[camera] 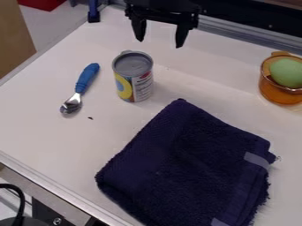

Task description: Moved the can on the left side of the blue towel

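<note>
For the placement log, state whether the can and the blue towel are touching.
Apart. The camera view shows a strip of bare white table between the base of the upright can and the closest corner of the blue towel.

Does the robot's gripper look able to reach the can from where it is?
Probably yes. The gripper is near the upright can, its fingers apart, and the spoon and dark towel lie clear of it, so nothing seems in the way.
</note>
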You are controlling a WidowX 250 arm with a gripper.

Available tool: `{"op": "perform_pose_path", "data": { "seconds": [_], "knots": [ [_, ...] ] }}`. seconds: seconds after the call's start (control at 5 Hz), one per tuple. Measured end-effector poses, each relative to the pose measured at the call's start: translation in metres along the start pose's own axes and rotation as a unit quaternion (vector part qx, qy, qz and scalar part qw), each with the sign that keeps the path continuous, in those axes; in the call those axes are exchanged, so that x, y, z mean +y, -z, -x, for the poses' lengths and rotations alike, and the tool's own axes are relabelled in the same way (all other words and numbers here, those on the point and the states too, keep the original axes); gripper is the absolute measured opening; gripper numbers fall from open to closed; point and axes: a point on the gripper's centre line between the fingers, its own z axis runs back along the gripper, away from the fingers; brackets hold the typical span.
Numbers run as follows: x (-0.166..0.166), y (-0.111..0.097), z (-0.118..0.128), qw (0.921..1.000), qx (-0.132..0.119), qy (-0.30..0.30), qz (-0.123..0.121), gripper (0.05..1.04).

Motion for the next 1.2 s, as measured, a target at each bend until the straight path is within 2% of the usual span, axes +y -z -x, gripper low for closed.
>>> {"op": "perform_pose_path", "data": {
  "seconds": [0.4, 0.6, 0.8, 1.0, 1.2],
  "knots": [
    [0.02, 0.026, -0.023, 0.9992, -0.013, 0.035, 0.012, 0.999],
    [0.03, 0.036, -0.028, 0.9978, 0.008, 0.063, 0.02, 0.999],
    [0.041, 0.045, -0.028, 0.9964, 0.017, 0.075, 0.037, 0.999],
    [0.043, 0.047, -0.028, 0.9961, 0.018, 0.074, 0.043, 0.999],
    [0.038, 0.057, -0.019, 0.9947, 0.013, 0.078, 0.065, 0.999]
  ]
}}
